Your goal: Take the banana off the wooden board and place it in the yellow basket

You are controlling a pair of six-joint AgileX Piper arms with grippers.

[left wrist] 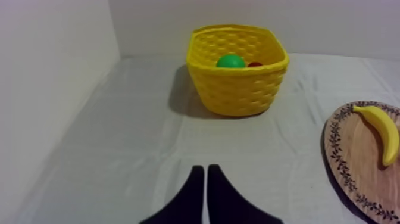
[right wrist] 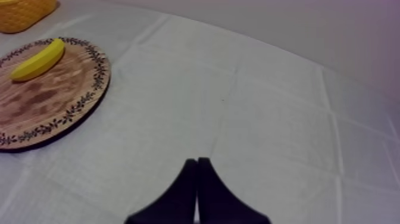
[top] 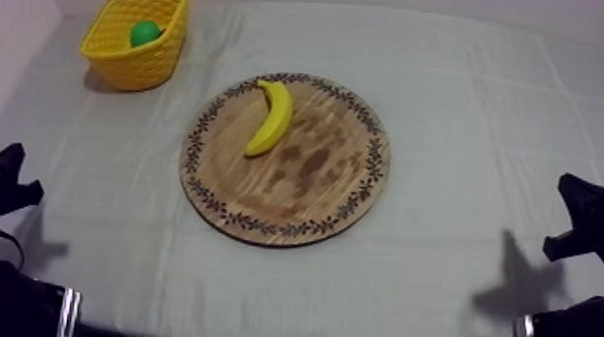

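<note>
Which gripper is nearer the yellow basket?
Left. The left gripper, shut, sits on the same side as the yellow basket, facing it; the right gripper, shut, sits at the opposite side, past the wooden board.

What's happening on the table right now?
Nothing is being handled yet. The banana lies on the round wooden board, untouched. Both arms rest at the table's sides, left gripper and right gripper shut on nothing. The yellow basket, far left, already holds a green fruit and a small red fruit.

Banana (top: pixel 271 117) on board (top: pixel 305 195), basket (top: pixel 124 62) apart
</note>
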